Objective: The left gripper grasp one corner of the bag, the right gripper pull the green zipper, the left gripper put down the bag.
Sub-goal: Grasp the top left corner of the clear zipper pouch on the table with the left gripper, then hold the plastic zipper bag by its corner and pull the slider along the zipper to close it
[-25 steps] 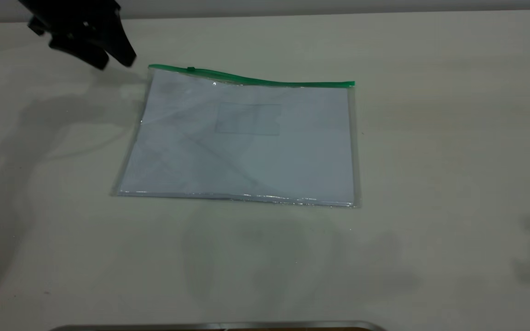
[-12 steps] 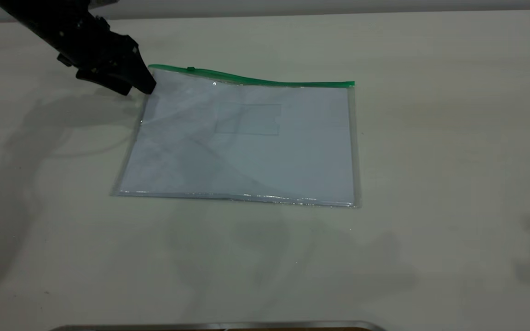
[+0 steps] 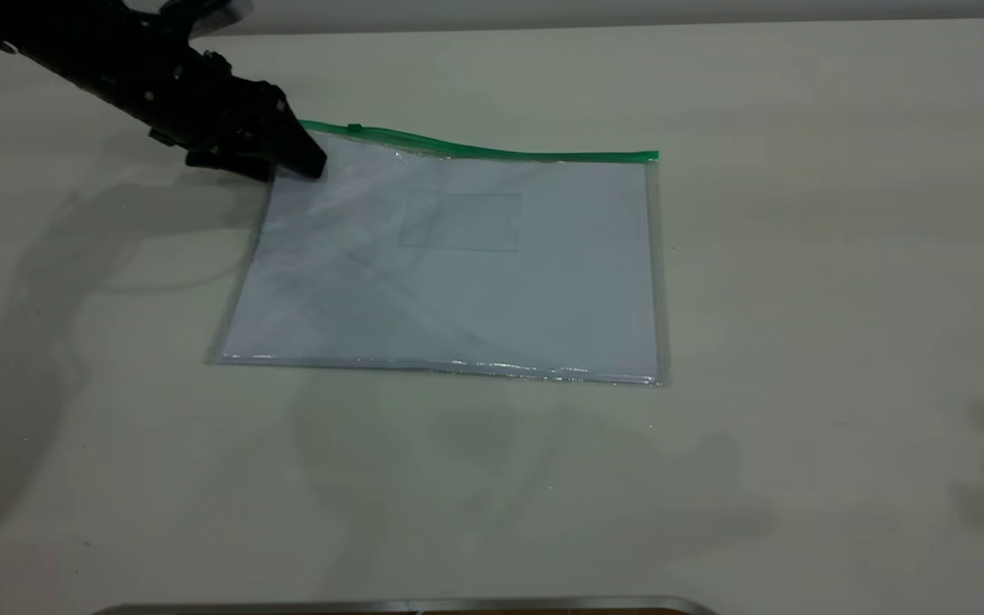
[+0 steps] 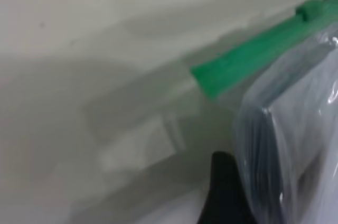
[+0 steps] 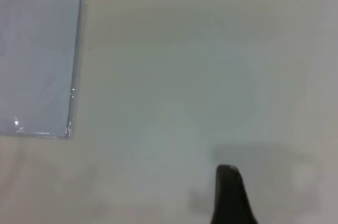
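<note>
The bag (image 3: 458,273) lies flat on the table, a clear pouch with white sheets inside and a small pocket. The green zipper (image 3: 492,152) runs along its far edge, with the slider tab (image 3: 354,128) near the left end. My left gripper (image 3: 287,162) is at the bag's far-left corner, open, with its tips reaching over that corner. In the left wrist view one black finger (image 4: 224,187) sits beside the bag's corner (image 4: 285,145) below the zipper's end (image 4: 248,57). My right gripper (image 5: 229,197) hangs over bare table, well away from the bag (image 5: 37,60), and is out of the exterior view.
The pale table (image 3: 799,299) extends all around the bag. A metal edge (image 3: 407,606) runs along the near side of the exterior view.
My left gripper has moved down and to the right, from beyond the bag's far-left corner onto that corner. The bag has stayed in place.
</note>
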